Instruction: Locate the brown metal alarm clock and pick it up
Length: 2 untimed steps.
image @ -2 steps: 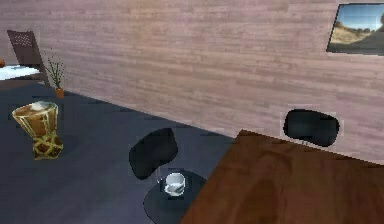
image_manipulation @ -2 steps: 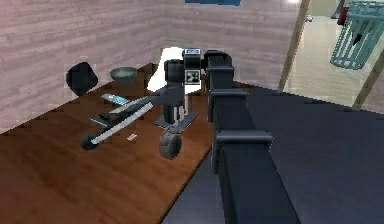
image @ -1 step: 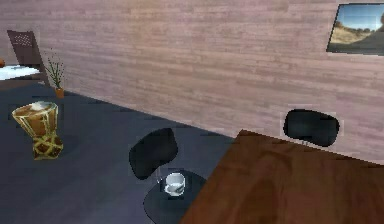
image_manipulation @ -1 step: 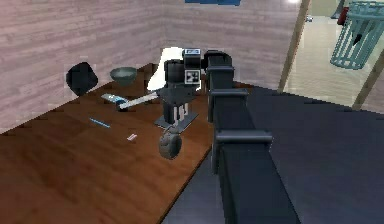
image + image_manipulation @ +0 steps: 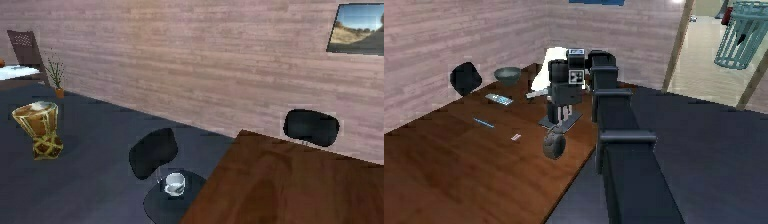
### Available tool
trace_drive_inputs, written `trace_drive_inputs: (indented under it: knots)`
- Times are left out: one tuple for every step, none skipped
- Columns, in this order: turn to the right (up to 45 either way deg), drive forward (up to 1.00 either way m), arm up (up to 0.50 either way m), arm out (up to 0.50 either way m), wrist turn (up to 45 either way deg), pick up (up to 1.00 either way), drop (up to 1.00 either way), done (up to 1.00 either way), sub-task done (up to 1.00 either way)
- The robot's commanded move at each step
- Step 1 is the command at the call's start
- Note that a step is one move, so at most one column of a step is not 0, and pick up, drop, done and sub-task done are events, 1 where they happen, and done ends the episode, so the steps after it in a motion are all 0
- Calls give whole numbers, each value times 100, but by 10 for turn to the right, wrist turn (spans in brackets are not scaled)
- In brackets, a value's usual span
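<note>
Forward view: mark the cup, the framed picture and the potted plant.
cup (image 5: 175, 184), forward view, on its pale side wall.
framed picture (image 5: 358, 28), forward view, middle of its landscape image.
potted plant (image 5: 56, 72), forward view, on its green leaves.

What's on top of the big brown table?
A grey bowl, a flat gadget, a thin stick and a dark round blob are seen over the table. A white thing is partly covered by the arm, so the rest is hidden.

The dark round blob at six o'clock from the gripper is too small to name, and the wall picture above the gripper is cut off.
</note>
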Motion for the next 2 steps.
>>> trace_drive_inputs:
  knots:
    - [0, 0, -26, 0, 0, 0, 0, 0, 0]
    - [0, 0, 0, 0, 0, 100, 0, 0, 0]
